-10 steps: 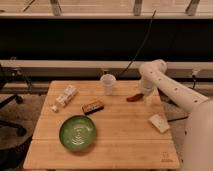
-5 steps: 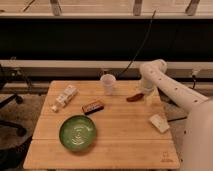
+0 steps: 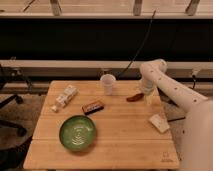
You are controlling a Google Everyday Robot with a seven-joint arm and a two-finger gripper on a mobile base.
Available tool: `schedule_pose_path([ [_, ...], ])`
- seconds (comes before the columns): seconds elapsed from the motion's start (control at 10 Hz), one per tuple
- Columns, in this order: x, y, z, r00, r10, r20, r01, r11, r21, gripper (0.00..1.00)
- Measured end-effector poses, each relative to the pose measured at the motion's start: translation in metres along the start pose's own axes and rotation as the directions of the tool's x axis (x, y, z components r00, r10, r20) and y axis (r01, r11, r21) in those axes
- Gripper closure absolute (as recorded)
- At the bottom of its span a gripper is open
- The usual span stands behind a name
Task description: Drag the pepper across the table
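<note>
The pepper [image 3: 134, 97] is a small, slim, reddish-brown, slightly curved thing lying near the far right of the light wooden table [image 3: 120, 131]. My white arm bends down from above at the table's right edge. Its gripper [image 3: 149, 99] hangs just right of the pepper's right end, close to the tabletop, and stands open. Nothing shows between its jaws. I cannot tell whether it touches the pepper.
A clear plastic cup [image 3: 107, 83] stands left of the pepper at the far edge. A brown-and-orange bar [image 3: 93, 106] lies mid-table, a green bowl [image 3: 78, 133] in front of it, a white packet [image 3: 64, 96] at far left, and a white flat item [image 3: 159, 123] at right.
</note>
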Motion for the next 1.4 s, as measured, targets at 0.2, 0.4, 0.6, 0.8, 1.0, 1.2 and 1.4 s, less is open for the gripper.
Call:
schedule_pose_path([
  [0.2,0.0006,0.0002,0.0009,1.0,-0.002,0.002,0.002,1.0,-0.003,0.2],
  [0.4,0.0011,-0.0004,0.0018,1.0,-0.006,0.004,0.006,1.0,-0.005,0.2],
  [0.6,0.0019,-0.0001,0.002,1.0,-0.009,0.004,0.009,1.0,-0.008,0.2],
  [0.8,0.0025,-0.0009,0.0023,1.0,-0.012,0.005,0.012,1.0,-0.009,0.2],
  [1.0,0.0031,-0.0011,0.0027,1.0,-0.015,0.006,0.015,1.0,-0.011,0.2],
  [1.2,0.0037,-0.0013,0.0025,1.0,-0.016,0.005,0.016,1.0,-0.013,0.2],
  [1.4,0.0044,-0.0016,0.0025,1.0,-0.02,0.006,0.02,1.0,-0.015,0.2],
])
